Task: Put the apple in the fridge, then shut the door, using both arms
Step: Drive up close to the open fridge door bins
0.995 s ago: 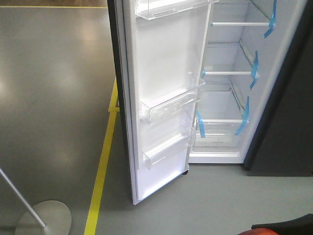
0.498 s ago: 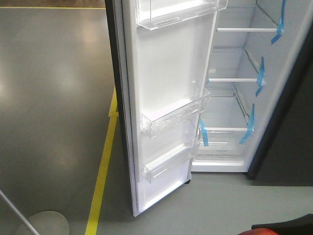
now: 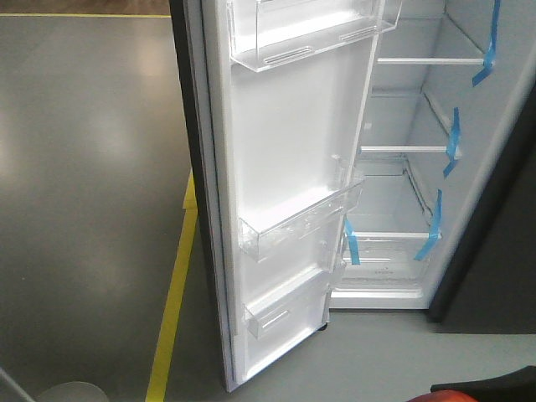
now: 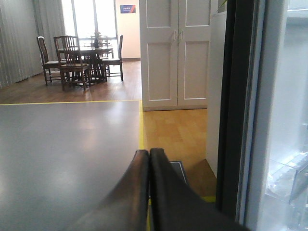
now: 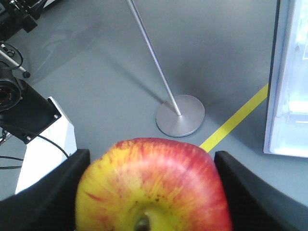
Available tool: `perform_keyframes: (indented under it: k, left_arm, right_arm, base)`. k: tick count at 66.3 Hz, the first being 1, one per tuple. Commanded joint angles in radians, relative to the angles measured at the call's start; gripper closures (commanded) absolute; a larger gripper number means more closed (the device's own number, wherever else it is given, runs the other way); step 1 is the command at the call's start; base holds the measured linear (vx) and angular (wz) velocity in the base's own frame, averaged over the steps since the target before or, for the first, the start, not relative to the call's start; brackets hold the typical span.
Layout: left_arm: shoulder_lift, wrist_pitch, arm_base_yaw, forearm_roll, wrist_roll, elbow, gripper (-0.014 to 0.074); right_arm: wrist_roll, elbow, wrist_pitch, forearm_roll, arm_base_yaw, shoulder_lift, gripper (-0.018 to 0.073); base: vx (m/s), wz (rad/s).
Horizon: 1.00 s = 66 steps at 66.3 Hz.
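Observation:
The fridge [image 3: 402, 193] stands open, with a white interior and glass shelves marked with blue tape. Its door [image 3: 285, 167] is swung wide toward me, white liner and clear bins showing. My right gripper [image 5: 150, 153] is shut on the apple [image 5: 154, 187], red with a yellow patch round the stem dimple, held low above the grey floor. A red sliver of the apple [image 3: 448, 395] shows under the black gripper at the bottom right of the front view. My left gripper [image 4: 149, 153] is shut and empty, just left of the door's dark outer edge [image 4: 236, 106].
A yellow tape line [image 3: 172, 310] runs along the grey floor left of the door. A pole stand with a round metal base [image 5: 180, 115] stands near it. A white cabinet [image 4: 175, 53] and a table with chairs [image 4: 82, 57] are far behind.
The fridge and door have grown larger and shifted down in the front view, as the view moves closer. The stand's base has slid almost out at the bottom left.

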Motion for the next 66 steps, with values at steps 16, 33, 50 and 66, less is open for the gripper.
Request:
perform_keyframes:
  k: [16,33,50,66]
  left_arm:
    - [-0.014,-0.074,0.003,-0.001,-0.005,-0.017,0.0603]
    - [-0.014,-0.074,0.003,-0.001,-0.005,-0.017,0.0603]
    - [-0.014,-0.074,0.003,-0.001,-0.005,-0.017,0.0603]
    - [-0.014,-0.074,0.003,-0.001,-0.005,-0.017,0.0603]
  right_arm:
    - [-0.001,-0.027,-0.038,0.053,0.002,0.003,0.0447]
    - [-0.001,-0.027,-0.038,0.053,0.002,0.003,0.0447]
    - [-0.001,-0.027,-0.038,0.053,0.002,0.003,0.0447]
    - [-0.001,-0.027,-0.038,0.053,0.002,0.003,0.0447]
  base:
    - [0.1,-0.01]
    - [0.1,-0.01]
    - [0.09,-0.02]
    - [0.08,-0.03]
